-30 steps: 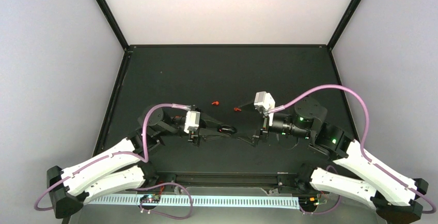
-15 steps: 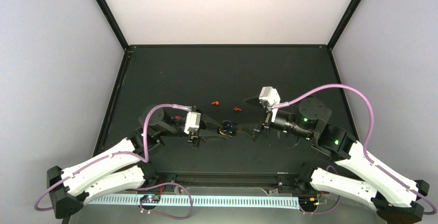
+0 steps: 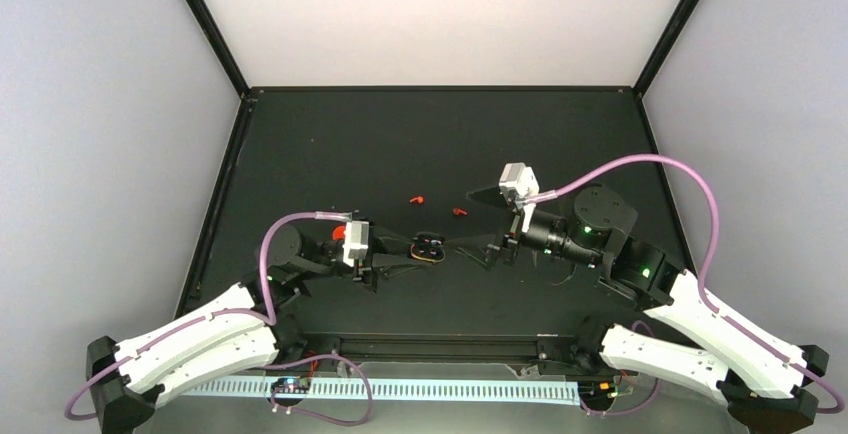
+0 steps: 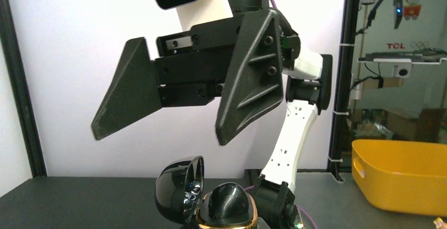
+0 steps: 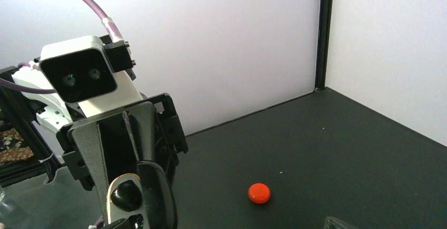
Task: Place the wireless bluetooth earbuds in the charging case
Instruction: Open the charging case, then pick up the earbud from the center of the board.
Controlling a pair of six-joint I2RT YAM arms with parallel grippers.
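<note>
The charging case (image 3: 430,249) is pinched in my left claw (image 3: 411,253), low over the near middle of the table (image 3: 400,134). I cannot tell whether its underside touches the surface. The case is hinged open. From my left wrist its lid (image 4: 178,185) is a glossy dark dome tilted back to the left. The base beside it shows a dark inside ringed by an orange-gold rim. From my right wrist the same rim appears as an oval framed between my left claw's finger plates.

The wireless bluetooth earbuds are both outside the case, lying bare on the table beyond it. The left earbud (image 3: 418,199) is farther back, and the right earbud (image 3: 459,212) is closer to my right side. The two are near each other but not touching, and neither touches the case or either claw.

My right claw (image 4: 158,135) faces the case from the opposite side with its fingers spread wide and nothing between them. Its tips hang just above and short of the open lid.

My right wrist also sees a round red-orange piece (image 5: 259,192) on the table beside my left claw. I cannot tell whether it is one of the earbuds. A yellow bin (image 4: 400,179) sits beyond the table's edge.
</note>
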